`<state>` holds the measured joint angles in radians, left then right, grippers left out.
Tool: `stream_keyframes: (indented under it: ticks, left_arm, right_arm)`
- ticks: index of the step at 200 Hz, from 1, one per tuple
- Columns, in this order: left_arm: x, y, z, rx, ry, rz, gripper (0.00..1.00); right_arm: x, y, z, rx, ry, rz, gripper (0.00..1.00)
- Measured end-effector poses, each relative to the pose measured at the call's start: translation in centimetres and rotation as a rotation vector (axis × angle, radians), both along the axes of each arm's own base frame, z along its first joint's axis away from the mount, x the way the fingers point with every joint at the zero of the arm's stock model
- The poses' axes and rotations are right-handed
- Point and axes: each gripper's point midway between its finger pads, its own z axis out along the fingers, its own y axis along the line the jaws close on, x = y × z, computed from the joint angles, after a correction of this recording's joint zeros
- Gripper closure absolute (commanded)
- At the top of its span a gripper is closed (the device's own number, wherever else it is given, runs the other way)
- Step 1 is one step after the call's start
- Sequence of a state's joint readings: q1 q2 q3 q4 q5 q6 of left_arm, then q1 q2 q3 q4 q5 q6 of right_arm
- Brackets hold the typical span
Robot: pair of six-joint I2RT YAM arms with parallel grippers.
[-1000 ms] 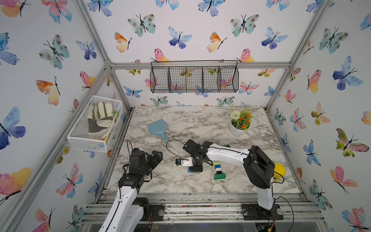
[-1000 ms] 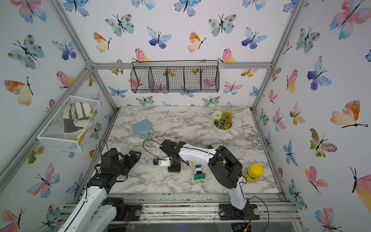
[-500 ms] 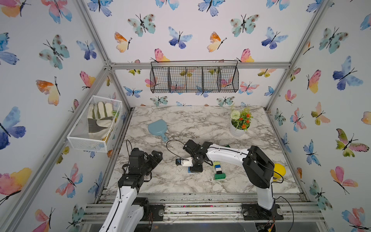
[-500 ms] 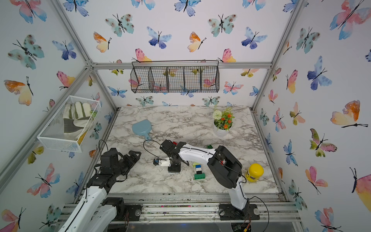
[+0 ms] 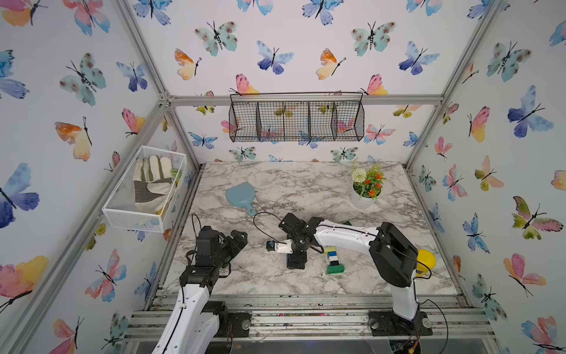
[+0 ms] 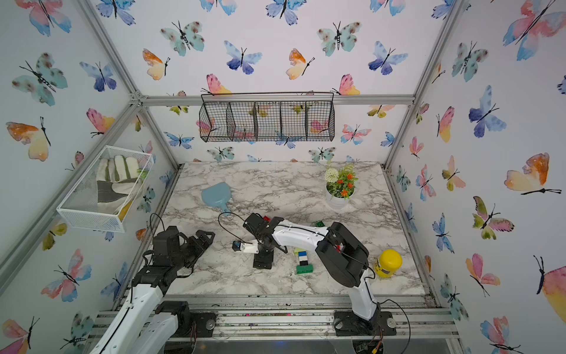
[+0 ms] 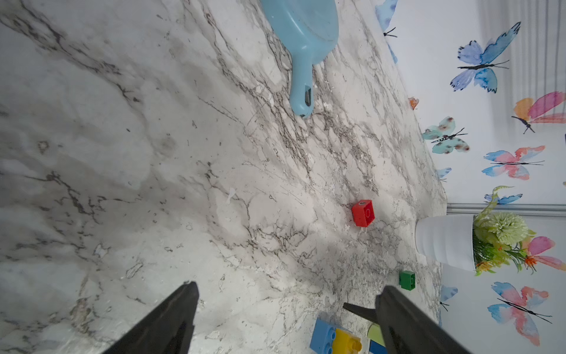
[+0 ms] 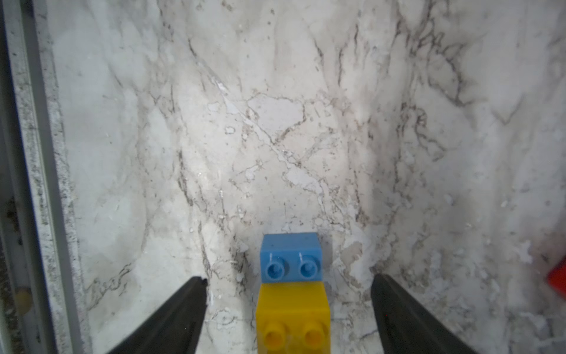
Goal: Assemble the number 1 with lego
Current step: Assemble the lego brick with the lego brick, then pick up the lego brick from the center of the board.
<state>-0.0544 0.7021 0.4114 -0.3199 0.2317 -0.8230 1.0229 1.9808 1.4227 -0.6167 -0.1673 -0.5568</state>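
Above the marble table, within butterfly-papered walls, the left gripper and right gripper stood apart, empty; flowerpot at two o'clock.

Ten bricks, two baskets, one scoop, flowerpot, jar, glove

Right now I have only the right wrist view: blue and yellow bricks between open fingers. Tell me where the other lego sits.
Observer: A column of lime, blue, white and black bricks, ending in a wider green one, lies beside the right pincer, apart from it.
Operator: Name any loose brick.
Observer: A small green brick lies behind the right arm, toward the flower pot.
Operator: Report the other arm.
Observer: The left pincer is open and holds nothing.
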Motion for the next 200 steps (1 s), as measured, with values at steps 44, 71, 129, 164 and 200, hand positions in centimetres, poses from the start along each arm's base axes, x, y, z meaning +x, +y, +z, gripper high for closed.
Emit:
stream_keyframes:
  ticks: [44, 71, 129, 164, 200]
  left_arm:
    - [-0.1, -0.1, 0.0, 0.007, 0.005, -0.014, 0.06]
    - [0.3, -1.0, 0.9, -0.011, -0.010, -0.075, 0.09]
    - [2.3, -5.8, 1.9, 0.028, 0.013, -0.294, 0.08]
    - [3.9, -11.5, 2.3, 0.144, 0.011, -0.501, 0.09]
    - [7.7, -17.9, 1.3, 0.343, 0.008, -0.742, 0.11]
  right_arm:
    - [0.4, 0.1, 4.9, 0.155, -0.029, -0.082, 0.04]
    - [2.9, -1.8, 9.7, 0.335, -0.070, -0.302, 0.08]
    - [10.3, -10.0, 12.9, 0.498, -0.091, -0.921, 0.26]
    - [12.1, -13.6, 15.0, 0.563, -0.128, -1.163, 0.37]
    - [12.9, -17.0, 17.8, 0.636, -0.190, -1.297, 0.38]
